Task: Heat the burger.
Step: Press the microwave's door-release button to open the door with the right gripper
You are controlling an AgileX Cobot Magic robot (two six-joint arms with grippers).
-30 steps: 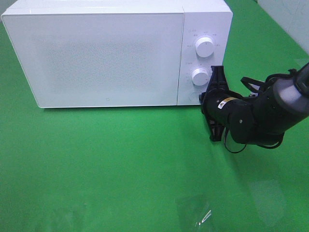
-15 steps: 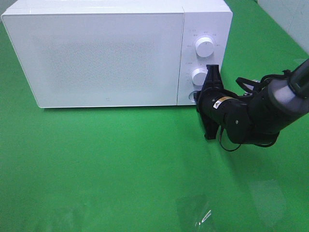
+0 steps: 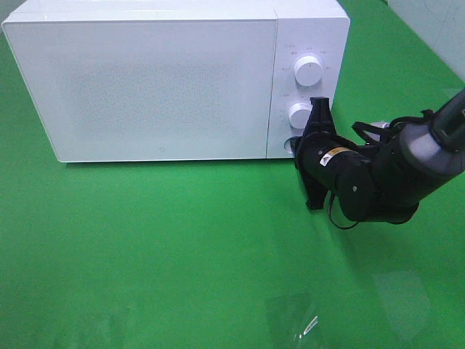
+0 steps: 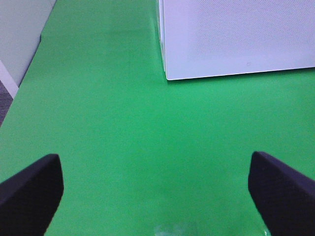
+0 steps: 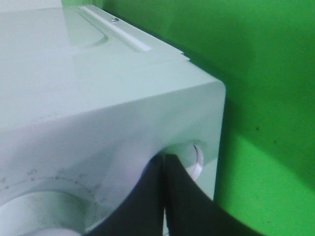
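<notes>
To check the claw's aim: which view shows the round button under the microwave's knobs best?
The right wrist view: the button is close, the shut right claw at its edge. In the exterior high view the claw mostly hides it. The left wrist view shows only the microwave's door.

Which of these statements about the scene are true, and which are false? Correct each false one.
1. The door hangs open. False: it is shut.
2. The microwave has two knobs. True.
3. The right fingers are pressed together. True.
4. The left fingers grip a knob. False: they stand wide apart over the table, holding nothing.
5. The right fingers' tips are at the top knob. False: they are at the round button below the lower knob.
</notes>
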